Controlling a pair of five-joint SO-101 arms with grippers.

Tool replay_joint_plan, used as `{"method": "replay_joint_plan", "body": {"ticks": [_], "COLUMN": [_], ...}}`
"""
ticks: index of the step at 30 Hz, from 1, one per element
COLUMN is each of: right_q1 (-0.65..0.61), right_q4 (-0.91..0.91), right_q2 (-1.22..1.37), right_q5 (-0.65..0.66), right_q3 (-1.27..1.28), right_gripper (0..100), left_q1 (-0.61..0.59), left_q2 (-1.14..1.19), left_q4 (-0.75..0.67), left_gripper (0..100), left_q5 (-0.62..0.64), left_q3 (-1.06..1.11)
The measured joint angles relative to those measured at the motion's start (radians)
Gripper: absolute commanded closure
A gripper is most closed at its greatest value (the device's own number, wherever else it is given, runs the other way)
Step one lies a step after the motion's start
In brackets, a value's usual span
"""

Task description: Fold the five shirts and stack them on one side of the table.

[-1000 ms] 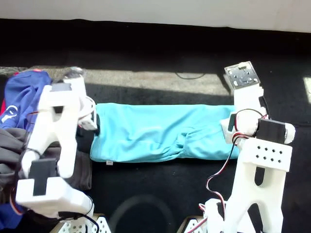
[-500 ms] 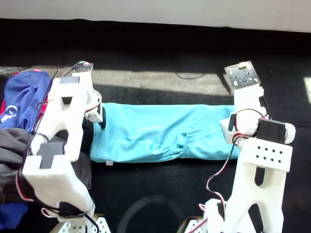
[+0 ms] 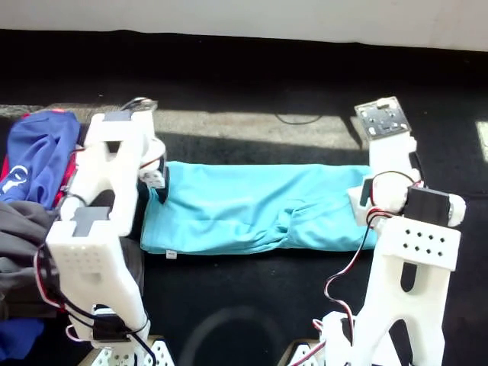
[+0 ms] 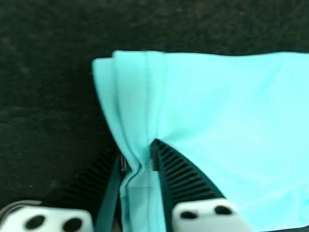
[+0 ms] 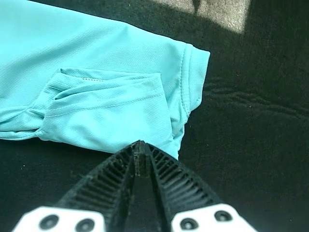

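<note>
- I see the turquoise shirt (image 3: 252, 207), folded into a long band, lying flat across the middle of the black worktop (image 3: 244, 297) in the high view.
- My left tool (image 4: 139, 160) pinches the folded hem at the band's left end.
- My right tool (image 5: 140, 145) is pressed together, its tip over the band's right end; it has not caught any cloth.
- A heap with a blue shirt (image 3: 38, 152) and grey cloth (image 3: 19, 236) sits at the frame's left edge.

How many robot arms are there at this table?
2. The left arm stands at one end of the turquoise shirt, the right arm at the other end. None seems hidden.
</note>
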Motion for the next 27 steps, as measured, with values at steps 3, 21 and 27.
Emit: {"method": "replay_joint_plan", "body": {"ticks": [3, 21, 27], "right_q1": [0.057, 0.433, 0.612], "right_q4": [0.000, -0.549, -0.646], "right_q2": [0.000, 0.000, 0.000], "right_q5": [0.000, 0.000, 0.000], "right_q3": [0.023, 0.641, 0.753], "right_gripper": [99.2, 99.2, 99.2], "left_q1": [-0.009, 0.008, 0.226], "left_q2": [0.002, 0.008, 0.008], "left_q4": [0.000, 0.331, 0.454], "left_gripper": [99, 99, 99], "left_q5": [0.002, -0.052, 0.015], "left_q3": [-0.008, -0.299, -0.476]}}
